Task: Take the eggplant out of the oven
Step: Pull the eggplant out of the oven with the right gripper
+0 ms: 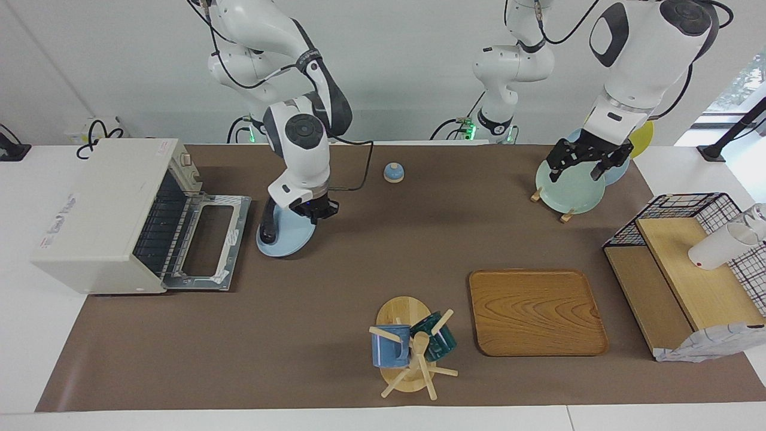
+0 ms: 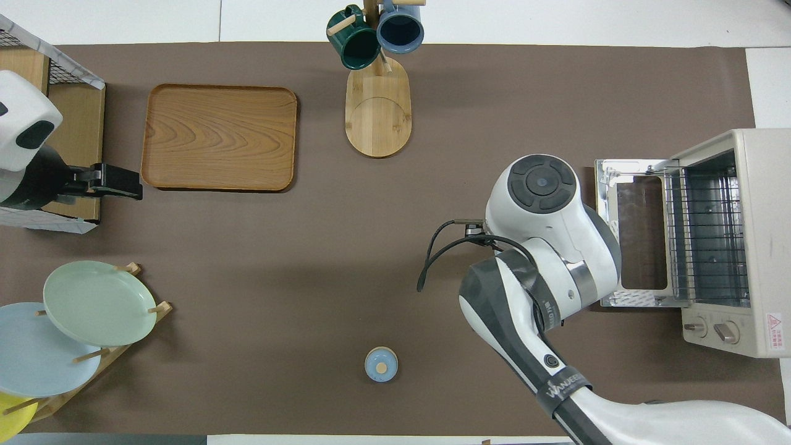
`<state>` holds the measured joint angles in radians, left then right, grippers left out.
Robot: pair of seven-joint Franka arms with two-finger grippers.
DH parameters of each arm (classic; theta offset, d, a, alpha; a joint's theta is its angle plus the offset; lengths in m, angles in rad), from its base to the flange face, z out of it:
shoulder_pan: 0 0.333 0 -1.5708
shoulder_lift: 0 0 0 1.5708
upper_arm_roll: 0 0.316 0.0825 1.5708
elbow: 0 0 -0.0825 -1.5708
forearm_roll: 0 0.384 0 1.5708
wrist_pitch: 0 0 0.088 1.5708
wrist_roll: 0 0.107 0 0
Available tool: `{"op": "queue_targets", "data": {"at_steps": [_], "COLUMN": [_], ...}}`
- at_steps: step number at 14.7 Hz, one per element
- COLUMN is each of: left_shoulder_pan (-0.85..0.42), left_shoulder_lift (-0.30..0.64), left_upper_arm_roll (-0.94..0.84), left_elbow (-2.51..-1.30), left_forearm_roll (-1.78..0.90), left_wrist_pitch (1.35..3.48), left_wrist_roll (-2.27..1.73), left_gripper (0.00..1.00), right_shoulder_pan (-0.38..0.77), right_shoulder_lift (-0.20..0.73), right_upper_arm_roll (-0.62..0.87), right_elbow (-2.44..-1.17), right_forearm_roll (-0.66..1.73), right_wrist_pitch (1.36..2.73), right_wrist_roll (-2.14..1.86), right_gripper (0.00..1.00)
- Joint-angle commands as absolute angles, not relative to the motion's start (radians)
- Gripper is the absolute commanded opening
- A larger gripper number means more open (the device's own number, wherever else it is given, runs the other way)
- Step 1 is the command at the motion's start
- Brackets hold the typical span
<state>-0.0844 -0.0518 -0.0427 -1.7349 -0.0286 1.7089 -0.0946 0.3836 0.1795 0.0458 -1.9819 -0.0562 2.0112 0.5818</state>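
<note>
The oven (image 1: 102, 215) stands at the right arm's end of the table, door folded down. The eggplant (image 1: 268, 222) lies on a blue plate (image 1: 287, 238) before the door. The right gripper (image 1: 315, 208), pressed together, holds the plate by its rim. The left gripper (image 1: 579, 164) waits spread near the wire basket (image 1: 565, 191).
</note>
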Motion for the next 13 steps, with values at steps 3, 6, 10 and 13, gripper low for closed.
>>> {"op": "queue_targets", "data": {"at_steps": [3, 6, 10, 13], "left_shoulder_pan": [-0.077, -0.077, -0.077, -0.077], "left_shoulder_lift": [-0.067, -0.067, -0.067, -0.067], "left_upper_arm_roll": [-0.043, -0.043, -0.043, -0.043], "left_elbow": [-1.755, -1.756, -1.756, -1.758], "left_forearm_roll": [-0.040, -0.040, -0.041, -0.040], "left_wrist_pitch": [1.726, 1.732, 1.732, 1.736], "left_wrist_roll": [-0.086, -0.086, -0.086, -0.087], "left_gripper": [1.00, 1.00, 1.00, 1.00], "right_shoulder_pan": [0.468, 0.512, 0.569, 0.600], "right_shoulder_lift": [0.308, 0.357, 0.394, 0.422], "right_upper_arm_roll": [0.049, 0.049, 0.049, 0.051], "right_elbow": [-1.789, -1.749, -1.735, -1.683], "right_forearm_roll": [-0.063, -0.064, -0.064, -0.052], "right_wrist_pitch": [1.892, 1.905, 1.945, 1.948], "right_wrist_roll": [0.731, 0.810, 0.879, 0.908], "right_gripper": [0.00, 0.00, 0.00, 0.00]}}
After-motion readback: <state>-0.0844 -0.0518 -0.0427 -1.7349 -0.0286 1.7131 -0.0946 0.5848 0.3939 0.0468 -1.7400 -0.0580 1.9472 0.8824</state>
